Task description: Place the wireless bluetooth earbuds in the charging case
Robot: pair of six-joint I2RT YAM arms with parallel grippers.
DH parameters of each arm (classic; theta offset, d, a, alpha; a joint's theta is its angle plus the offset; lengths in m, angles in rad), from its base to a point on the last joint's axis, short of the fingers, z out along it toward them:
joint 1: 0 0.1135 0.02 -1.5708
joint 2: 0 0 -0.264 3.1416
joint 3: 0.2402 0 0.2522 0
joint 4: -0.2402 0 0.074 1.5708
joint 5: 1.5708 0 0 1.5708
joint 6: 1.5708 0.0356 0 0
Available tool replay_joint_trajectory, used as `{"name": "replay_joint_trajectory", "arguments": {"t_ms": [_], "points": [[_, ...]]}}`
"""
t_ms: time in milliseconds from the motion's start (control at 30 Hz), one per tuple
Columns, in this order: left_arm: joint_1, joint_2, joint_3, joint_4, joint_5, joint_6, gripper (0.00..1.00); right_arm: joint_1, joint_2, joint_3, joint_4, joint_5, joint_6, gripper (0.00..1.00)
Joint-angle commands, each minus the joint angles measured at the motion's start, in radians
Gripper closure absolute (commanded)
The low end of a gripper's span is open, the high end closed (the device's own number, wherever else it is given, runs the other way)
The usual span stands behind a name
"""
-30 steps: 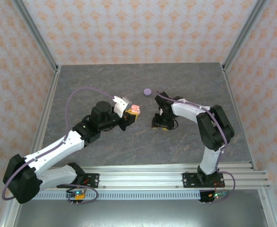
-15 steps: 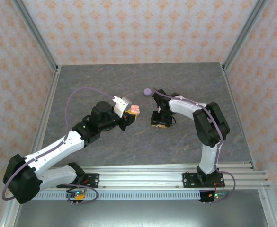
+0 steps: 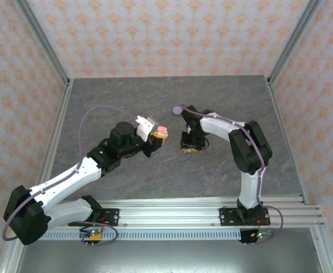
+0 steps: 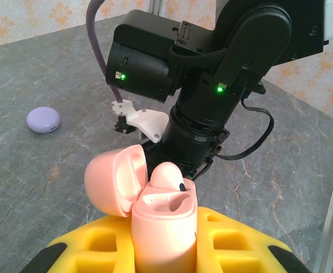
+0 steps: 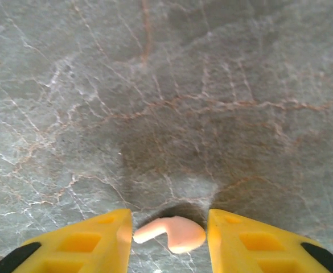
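1. Right gripper (image 5: pixel 167 216): the jaws stand apart, low over the table (image 5: pixel 155 85), one yellow finger on each side of a pale pink earbud (image 5: pixel 175 233).
2. Earbud position: flat on the table, between the two fingers. A slim gap shows on each side; at the bottom edge of the right wrist view, contact cannot be ruled out.
3. Earbud axis: its long axis runs from finger to finger, stem toward the finger on the view's left, bulb toward the other. The jaws would therefore pinch it end to end, and such a grip is likely to tip or slip.
4. Left gripper (image 3: pixel 156 138): clenched on the pink charging case (image 4: pixel 165 219), held upright above the table with its lid (image 4: pixel 115 179) swung open.
5. Nearer arm: the right arm is directly over the earbud. The left arm holds the case near, to the right gripper's left.
6. Open room: bare table surrounds the earbud. A lilac case (image 3: pixel 177 110) lies beyond the right wrist, apart from the pickup. The table edges are well apart.
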Motion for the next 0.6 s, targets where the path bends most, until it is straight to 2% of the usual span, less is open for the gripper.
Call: {"name": "replay_joint_trajectory", "arguments": {"t_ms": [0,300,467,567], "points": [[-0.003,-0.008,0.003,-0.005,-0.024,0.015,0.92,0.018,0.030,0.033,0.032,-0.021,-0.027,0.62],[-0.002,-0.012,0.000,-0.006,-0.026,0.015,0.92,0.028,0.009,0.056,0.036,-0.008,-0.036,0.62],[-0.003,-0.023,-0.005,-0.008,-0.030,0.017,0.92,0.028,-0.063,0.018,0.022,0.075,0.032,0.58],[-0.003,-0.035,-0.008,-0.010,-0.041,0.021,0.92,0.029,-0.109,-0.021,0.035,0.070,0.080,0.56]]}}
